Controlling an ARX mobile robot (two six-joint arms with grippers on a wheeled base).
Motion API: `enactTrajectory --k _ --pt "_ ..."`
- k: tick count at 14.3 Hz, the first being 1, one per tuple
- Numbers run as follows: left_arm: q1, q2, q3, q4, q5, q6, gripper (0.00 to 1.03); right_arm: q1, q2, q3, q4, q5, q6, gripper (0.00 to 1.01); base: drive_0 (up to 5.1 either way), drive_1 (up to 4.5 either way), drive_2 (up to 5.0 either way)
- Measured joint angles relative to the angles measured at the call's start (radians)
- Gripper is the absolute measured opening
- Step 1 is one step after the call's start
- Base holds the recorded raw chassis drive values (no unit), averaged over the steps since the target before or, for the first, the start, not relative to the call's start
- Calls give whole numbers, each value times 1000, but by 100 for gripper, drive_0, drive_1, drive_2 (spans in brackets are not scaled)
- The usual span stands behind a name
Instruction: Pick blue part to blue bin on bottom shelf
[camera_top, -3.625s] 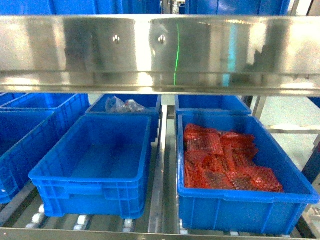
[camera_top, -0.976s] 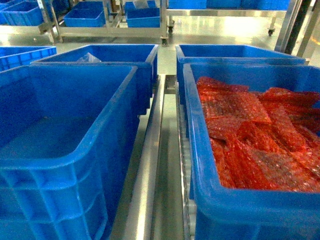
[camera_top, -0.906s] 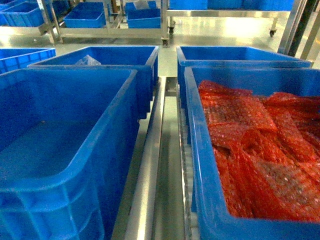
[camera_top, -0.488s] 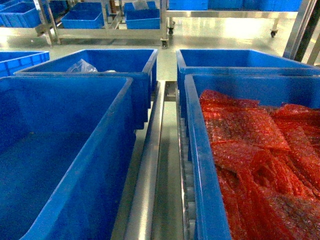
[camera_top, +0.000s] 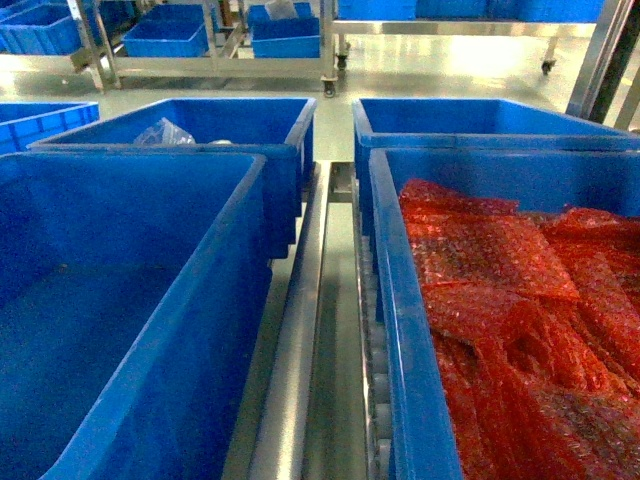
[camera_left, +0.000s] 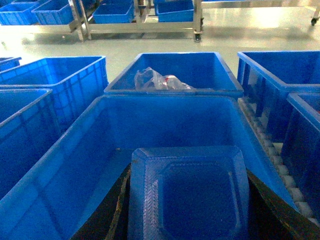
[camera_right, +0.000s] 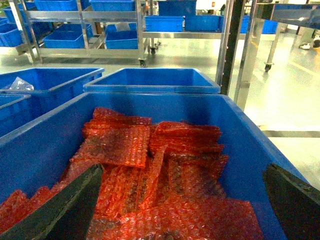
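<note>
A: Why is the blue part (camera_left: 187, 195) low centre in the left wrist view?
B: The left end effector (camera_left: 187, 220) grips it over the empty blue bin (camera_left: 45, 190), ready to drop. The right end effector (camera_right: 180, 210) is spread, empty, above red wrap (camera_right: 150, 170).

A warehouse: blue bins (camera_top: 180, 300) on roller racking, more steel racks (camera_top: 210, 62) across a glossy floor (camera_top: 450, 70).

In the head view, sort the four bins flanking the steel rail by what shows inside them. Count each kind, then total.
Red bubble wrap: 1, front-right bin
Clear plastic bag: 1, rear-left bin
Nothing visible inside: 2, front-left bin and rear-right bin
Total: 4
</note>
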Motion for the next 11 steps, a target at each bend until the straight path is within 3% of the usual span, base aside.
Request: enactTrajectory --k 11 --pt "0 0 0 0 0 0 43 0 0 0 0 0 0 98 2 410 -405"
